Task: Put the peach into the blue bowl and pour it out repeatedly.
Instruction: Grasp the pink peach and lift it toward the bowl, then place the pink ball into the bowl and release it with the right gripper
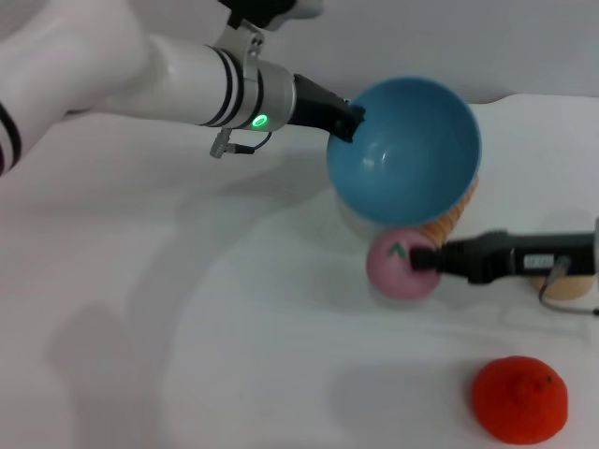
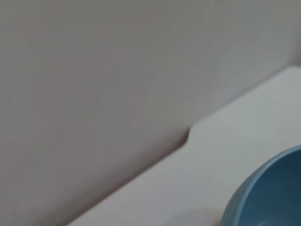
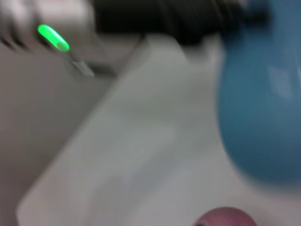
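Observation:
The blue bowl (image 1: 404,150) is held up off the table, tipped on its side with its empty inside facing me. My left gripper (image 1: 348,120) is shut on its left rim. Part of the bowl's rim shows in the left wrist view (image 2: 268,193), and the bowl shows blurred in the right wrist view (image 3: 258,103). The pink peach (image 1: 395,267) is held above the white table (image 1: 187,327) in my right gripper, just below the bowl. It also shows at the edge of the right wrist view (image 3: 225,217). My right gripper (image 1: 426,259) comes in from the right and its tip is against the peach's right side.
A bright orange bumpy fruit (image 1: 519,399) lies at the front right. A beige ball (image 1: 567,284) sits behind my right arm. A tan ridged object (image 1: 455,217) stands under the bowl's right side. The table's back edge runs behind the bowl.

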Robot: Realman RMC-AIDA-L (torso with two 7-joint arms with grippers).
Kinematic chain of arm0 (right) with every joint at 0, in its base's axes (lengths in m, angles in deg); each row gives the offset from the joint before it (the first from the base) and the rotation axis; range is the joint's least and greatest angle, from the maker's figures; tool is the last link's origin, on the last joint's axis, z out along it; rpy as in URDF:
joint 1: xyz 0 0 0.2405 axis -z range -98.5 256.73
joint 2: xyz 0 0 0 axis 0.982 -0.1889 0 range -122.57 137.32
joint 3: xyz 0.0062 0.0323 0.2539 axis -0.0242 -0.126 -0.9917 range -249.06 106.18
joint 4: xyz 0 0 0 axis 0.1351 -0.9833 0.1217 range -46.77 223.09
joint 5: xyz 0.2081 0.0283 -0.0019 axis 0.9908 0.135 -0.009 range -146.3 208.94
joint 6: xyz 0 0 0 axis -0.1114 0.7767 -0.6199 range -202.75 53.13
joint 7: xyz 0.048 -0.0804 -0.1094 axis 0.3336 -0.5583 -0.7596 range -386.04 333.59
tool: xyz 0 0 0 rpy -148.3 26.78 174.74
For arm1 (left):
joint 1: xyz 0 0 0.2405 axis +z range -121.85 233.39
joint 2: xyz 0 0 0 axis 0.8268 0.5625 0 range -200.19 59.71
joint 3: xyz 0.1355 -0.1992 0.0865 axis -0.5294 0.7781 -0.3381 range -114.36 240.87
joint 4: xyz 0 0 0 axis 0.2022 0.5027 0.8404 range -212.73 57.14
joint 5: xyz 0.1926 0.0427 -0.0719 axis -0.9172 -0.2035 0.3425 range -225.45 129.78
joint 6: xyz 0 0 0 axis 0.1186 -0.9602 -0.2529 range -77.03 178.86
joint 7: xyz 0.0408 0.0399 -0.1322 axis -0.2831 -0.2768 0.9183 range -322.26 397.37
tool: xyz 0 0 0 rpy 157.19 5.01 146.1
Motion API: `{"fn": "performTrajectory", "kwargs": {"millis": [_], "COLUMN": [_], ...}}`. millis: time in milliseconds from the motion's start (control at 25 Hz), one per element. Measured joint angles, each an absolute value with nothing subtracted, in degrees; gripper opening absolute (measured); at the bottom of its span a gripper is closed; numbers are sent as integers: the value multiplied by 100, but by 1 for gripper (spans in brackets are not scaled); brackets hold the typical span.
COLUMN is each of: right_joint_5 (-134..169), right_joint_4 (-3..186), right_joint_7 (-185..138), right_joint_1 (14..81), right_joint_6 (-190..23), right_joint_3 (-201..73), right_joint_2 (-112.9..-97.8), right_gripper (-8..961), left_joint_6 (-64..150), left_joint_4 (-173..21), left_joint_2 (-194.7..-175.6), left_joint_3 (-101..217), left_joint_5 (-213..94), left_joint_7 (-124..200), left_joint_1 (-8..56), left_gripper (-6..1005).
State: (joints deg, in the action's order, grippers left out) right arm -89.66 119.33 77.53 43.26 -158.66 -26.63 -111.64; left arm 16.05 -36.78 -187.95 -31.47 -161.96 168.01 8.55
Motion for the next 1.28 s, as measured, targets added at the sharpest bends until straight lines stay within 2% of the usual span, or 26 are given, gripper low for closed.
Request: {"fn": "performTrajectory", "kwargs": {"millis": [440, 920, 1120, 1280], "right_joint_5": [-8342, -8390, -8357, -8174], "right_joint_4": [13844, 13386, 13391, 13574], "right_joint_7": [8158, 8145, 8142, 8000], "right_joint_1": [4506, 4521, 4580, 4742], "right_joint_6": [-16711, -15512, -15479, -15515], "right_joint_3": [-2362, -1806, -1821, -1882], "right_joint_2": [-11157, -11135, -11129, -11124], "right_gripper": [56, 69, 284, 371], "left_joint_6": [231, -201, -115, -4], "left_joint_4": [-3403, -3008, -3011, -3032], "left_joint_2": [-18826, -18853, -18854, -18855], "left_joint_3": [-3139, -3205, -3209, -3209], "left_joint_5": [-18065, -18097, -18103, -18105], "left_joint_7": [18610, 18780, 18784, 18784], "left_joint_1": [418, 433, 486, 548], "left_gripper": [-1, -1, 0, 0]}}
